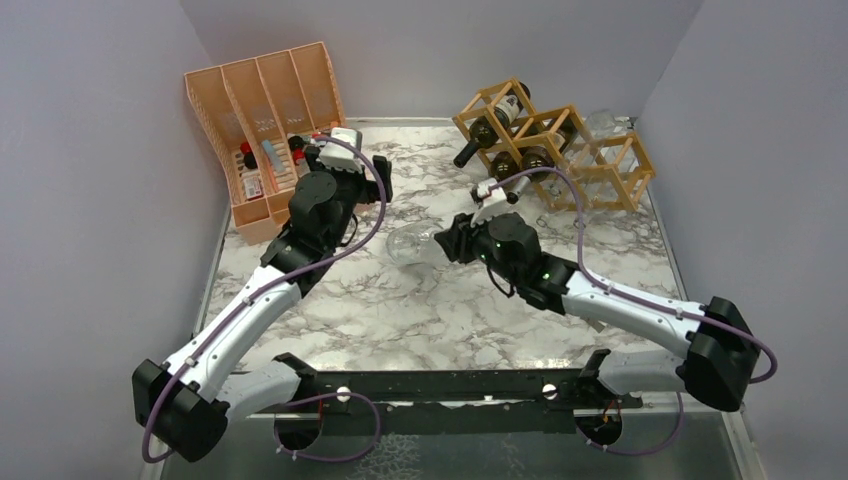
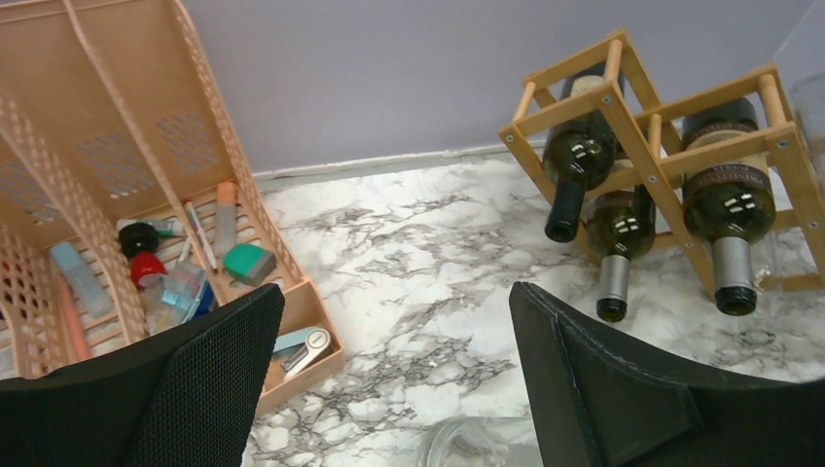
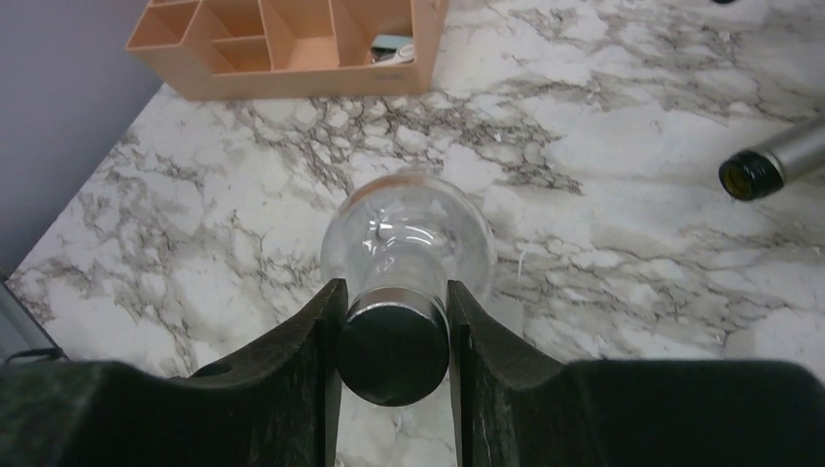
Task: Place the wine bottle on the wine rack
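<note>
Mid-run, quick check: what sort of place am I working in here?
Probably a staged robot test cell, not a home: plain walls box in a marble-pattern table, with props, a wine rack and an orange organiser, set at the back.

Clear, glossy glass wine bottle (image 3: 407,233) with a matt black cap (image 3: 392,355). Pale, bare wooden wine rack (image 2: 634,136). Smooth marble-patterned tabletop (image 1: 400,300). Orange-pink perforated plastic organiser (image 1: 262,100).

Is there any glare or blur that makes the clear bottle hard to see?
Top external: the clear bottle looks pale against the marble table. Right wrist: sharp, small highlights on its glass, cap in the right hand. Left wrist: only a faint edge shows.
</note>
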